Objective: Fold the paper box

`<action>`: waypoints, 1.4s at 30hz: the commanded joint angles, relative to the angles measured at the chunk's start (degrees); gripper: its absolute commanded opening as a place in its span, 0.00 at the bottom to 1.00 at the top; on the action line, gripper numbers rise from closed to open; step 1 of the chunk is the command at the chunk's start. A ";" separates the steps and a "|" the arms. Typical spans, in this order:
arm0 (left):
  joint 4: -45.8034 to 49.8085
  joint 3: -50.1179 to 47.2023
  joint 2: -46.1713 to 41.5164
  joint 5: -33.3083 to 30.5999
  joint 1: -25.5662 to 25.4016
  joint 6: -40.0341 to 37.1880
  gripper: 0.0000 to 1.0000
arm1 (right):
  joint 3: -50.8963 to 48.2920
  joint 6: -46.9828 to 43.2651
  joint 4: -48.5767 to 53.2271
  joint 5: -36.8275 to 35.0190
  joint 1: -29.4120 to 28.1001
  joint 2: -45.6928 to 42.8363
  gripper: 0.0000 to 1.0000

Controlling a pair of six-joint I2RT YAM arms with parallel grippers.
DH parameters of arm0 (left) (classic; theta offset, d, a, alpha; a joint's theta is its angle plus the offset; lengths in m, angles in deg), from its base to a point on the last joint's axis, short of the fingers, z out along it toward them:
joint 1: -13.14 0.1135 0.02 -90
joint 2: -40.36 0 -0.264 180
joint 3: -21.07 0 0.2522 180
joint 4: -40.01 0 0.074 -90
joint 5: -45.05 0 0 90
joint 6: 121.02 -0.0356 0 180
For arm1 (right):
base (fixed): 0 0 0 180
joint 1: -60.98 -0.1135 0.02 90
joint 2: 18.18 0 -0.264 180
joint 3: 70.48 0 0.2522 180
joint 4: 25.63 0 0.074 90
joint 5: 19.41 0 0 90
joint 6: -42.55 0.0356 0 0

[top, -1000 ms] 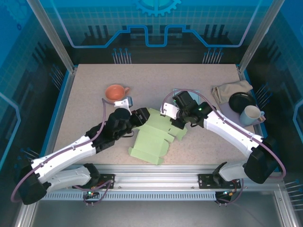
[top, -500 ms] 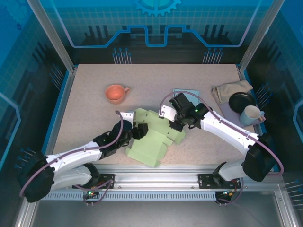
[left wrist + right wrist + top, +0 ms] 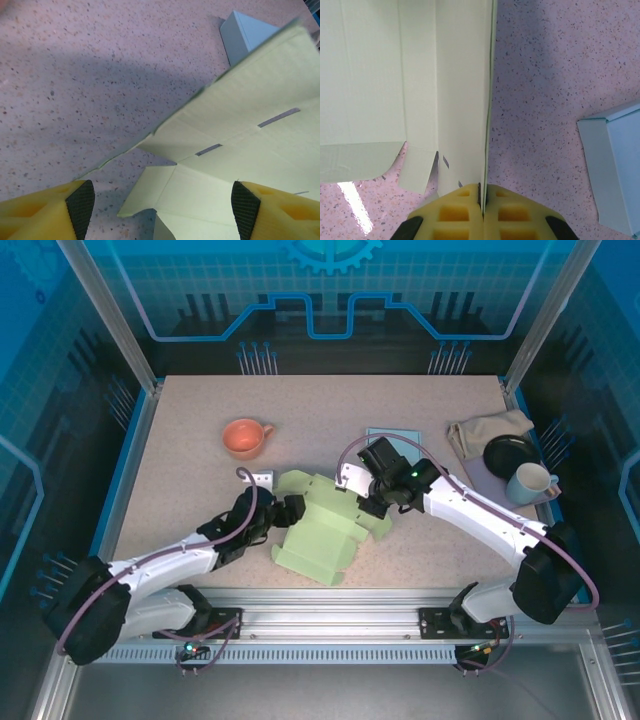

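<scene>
One paper box point(image 3: 320, 535), one orange cup point(image 3: 243, 436)

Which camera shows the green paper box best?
The top view: it takes in the whole paper box. The left wrist view shows its slotted panels; the right wrist view, an edge pinched in the right gripper.

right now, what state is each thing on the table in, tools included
paper box, partly folded, one panel raised on edge
right tool, shut on that panel's edge
left tool, open, at the box's left side
orange cup, upright, looks empty
mug, upright
cloth, crumpled
blue box, looks folded into shape
</scene>
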 commanded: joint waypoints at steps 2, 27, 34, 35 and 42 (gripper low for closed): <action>-3.76 -0.69 2.62 1.97 0.25 0.71 0.76 | -1.09 0.09 -0.99 0.70 -0.82 -0.45 0.00; -6.15 1.59 0.96 11.11 -2.75 4.63 0.51 | -2.31 0.06 -3.18 2.93 1.61 -0.33 0.00; 14.25 -3.15 -19.47 -8.60 -2.69 9.20 0.64 | -3.38 -1.67 -5.59 -6.32 -0.47 -0.64 0.00; 17.41 -4.71 -22.76 -11.57 -2.66 10.38 0.64 | -3.62 -2.42 -5.89 -9.96 -1.78 -0.70 0.00; 24.23 -13.51 -44.00 -20.41 -2.55 10.63 0.60 | -9.49 -12.11 -17.04 -30.76 -10.87 -3.39 0.00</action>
